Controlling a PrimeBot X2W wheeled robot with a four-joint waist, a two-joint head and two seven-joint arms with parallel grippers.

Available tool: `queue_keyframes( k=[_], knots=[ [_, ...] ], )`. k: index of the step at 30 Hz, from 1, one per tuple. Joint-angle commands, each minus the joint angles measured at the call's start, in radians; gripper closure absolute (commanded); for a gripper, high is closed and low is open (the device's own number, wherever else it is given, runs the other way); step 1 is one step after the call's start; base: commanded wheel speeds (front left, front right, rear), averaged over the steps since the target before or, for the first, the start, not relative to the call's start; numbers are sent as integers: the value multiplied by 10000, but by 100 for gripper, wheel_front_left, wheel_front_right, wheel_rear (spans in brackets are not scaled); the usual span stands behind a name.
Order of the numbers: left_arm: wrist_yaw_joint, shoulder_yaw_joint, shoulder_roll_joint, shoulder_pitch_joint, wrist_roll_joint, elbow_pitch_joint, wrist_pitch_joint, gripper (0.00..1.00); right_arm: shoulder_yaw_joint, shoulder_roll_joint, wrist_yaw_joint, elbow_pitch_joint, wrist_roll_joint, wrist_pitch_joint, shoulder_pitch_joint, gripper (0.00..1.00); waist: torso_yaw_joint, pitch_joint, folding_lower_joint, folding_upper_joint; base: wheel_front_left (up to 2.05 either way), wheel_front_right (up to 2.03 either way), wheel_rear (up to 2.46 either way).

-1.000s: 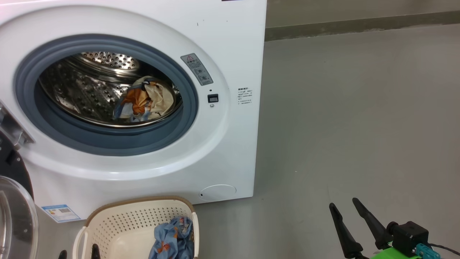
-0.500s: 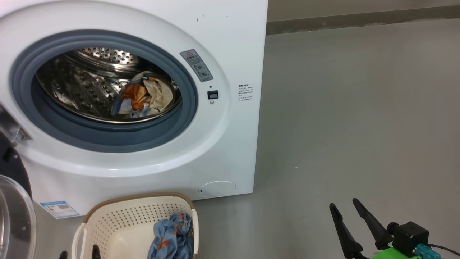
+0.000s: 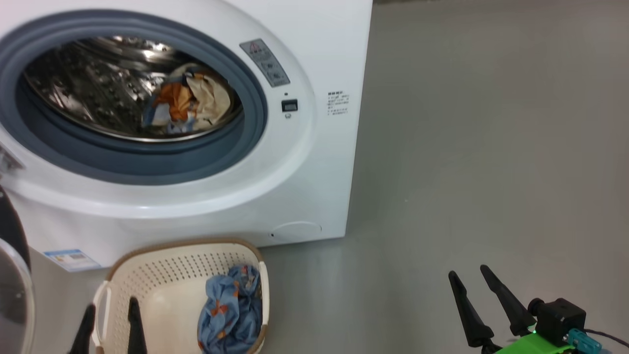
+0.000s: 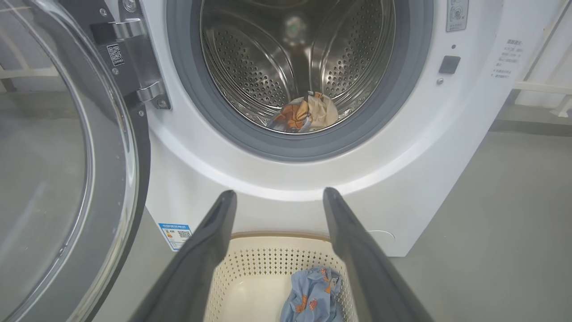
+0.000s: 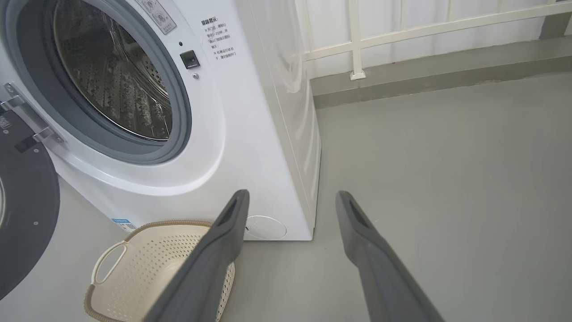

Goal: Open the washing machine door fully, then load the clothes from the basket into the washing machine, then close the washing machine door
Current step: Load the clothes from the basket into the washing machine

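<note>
The washing machine (image 3: pixel 304 162) stands open, its door (image 4: pixel 76 156) swung out to the left with the glass bowl showing. Some of the clothes (image 3: pixel 186 105) lie in the steel drum, orange, blue and cream. The cream basket (image 3: pixel 186 244) sits on the floor before the machine, with a light-blue printed piece (image 3: pixel 228 307) in its right half. My left gripper (image 3: pixel 111 306) is open at the basket's left end, one finger outside its rim and one over it, holding nothing. My right gripper (image 3: pixel 468 272) hangs open over bare floor, well right of the basket.
Grey floor (image 3: pixel 491 147) stretches to the right of the machine. A low kerb and white railing (image 5: pixel 357 44) run behind it. The open door's black rim (image 5: pixel 27 201) stands out to the left of the basket (image 5: pixel 147 264).
The head camera has tilted down, so machine and basket sit higher in the picture. More of my left gripper's fingers shows at the basket's left end. Both grippers stay open.
</note>
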Motion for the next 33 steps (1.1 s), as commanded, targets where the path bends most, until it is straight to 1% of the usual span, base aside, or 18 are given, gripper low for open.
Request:
queue_keyframes(
  k=[1,5,6,10,15,20,27,29,30,33],
  knots=[
    [-89,359,46,-583,52,-103,-63,0,217,-83,27,-260,125,-49,-354,0,-27,478,0,0,0,0,0],
    [-344,387,55,-1309,46,408,-63,0,217,-88,27,-292,117,-49,-565,0,-72,1149,0,0,0,0,0],
    [-470,399,54,-1762,5,685,-63,0,208,-98,27,-330,102,-49,-670,0,-88,1546,0,0,0,0,0],
    [-738,424,50,-2786,-207,1512,-63,0,198,-71,27,-436,71,-49,-932,0,-148,2457,0,0,0,0,0],
    [-1138,229,206,-4268,-263,3103,-63,0,172,-9,27,-648,-37,-49,-1376,0,-310,3752,0,0,0,0,0],
    [-1463,38,657,-5977,-489,5093,-58,0,139,102,27,-841,-121,-49,-1839,0,-588,5028,0,0,0,0,0],
    [-1635,-339,1167,-8051,-1010,7673,179,0,21,166,27,-1108,-261,-49,-2342,0,-849,6441,0,0,0,0,0],
    [-1651,-582,1209,-8500,-1078,8229,204,0,-55,193,27,-1189,-290,-49,-2437,0,-876,6740,0,0,0,0,0],
    [-1651,-582,1209,-8500,-1078,8229,204,0,-55,193,27,-1189,-290,-49,-2437,0,-876,6740,0,0,0,0,0],
    [-1660,-1193,1271,-9050,-1299,8939,275,0,-51,260,27,-1252,-330,-49,-2573,0,-899,7107,0,0,0,0,0]
  ],
)
